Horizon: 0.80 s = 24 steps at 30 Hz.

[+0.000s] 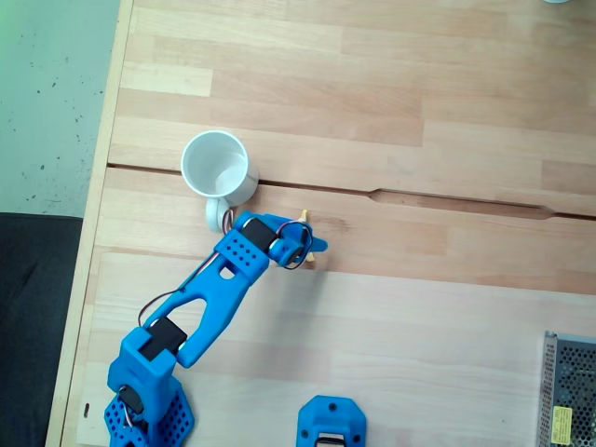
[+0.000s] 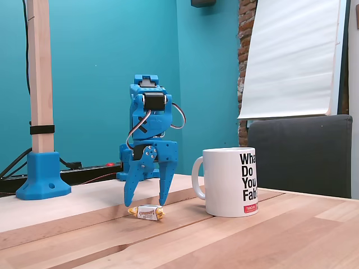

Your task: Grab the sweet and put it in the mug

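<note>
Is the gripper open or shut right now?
Open: the gripper has its two fingers spread apart, tips just above the sweet lying on the table.

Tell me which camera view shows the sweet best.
The low, side-on fixed view: the sweet lies in full sight on the table, just below the open gripper, left of the mug. In the top-down fixed view the gripper covers most of it, leaving a yellowish end.

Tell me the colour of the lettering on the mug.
Black, on the white mug, clearest in the low fixed view.
</note>
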Tool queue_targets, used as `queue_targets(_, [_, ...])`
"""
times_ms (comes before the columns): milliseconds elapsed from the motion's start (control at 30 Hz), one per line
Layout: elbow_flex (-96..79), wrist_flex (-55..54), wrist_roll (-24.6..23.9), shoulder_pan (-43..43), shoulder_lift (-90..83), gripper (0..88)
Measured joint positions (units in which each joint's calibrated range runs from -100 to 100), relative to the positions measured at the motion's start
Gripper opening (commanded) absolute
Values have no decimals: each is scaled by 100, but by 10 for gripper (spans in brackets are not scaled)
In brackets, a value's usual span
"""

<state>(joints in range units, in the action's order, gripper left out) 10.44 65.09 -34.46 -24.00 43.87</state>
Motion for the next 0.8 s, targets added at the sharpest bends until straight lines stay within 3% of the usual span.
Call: queue_targets(800, [0, 0, 5, 15, 327, 312])
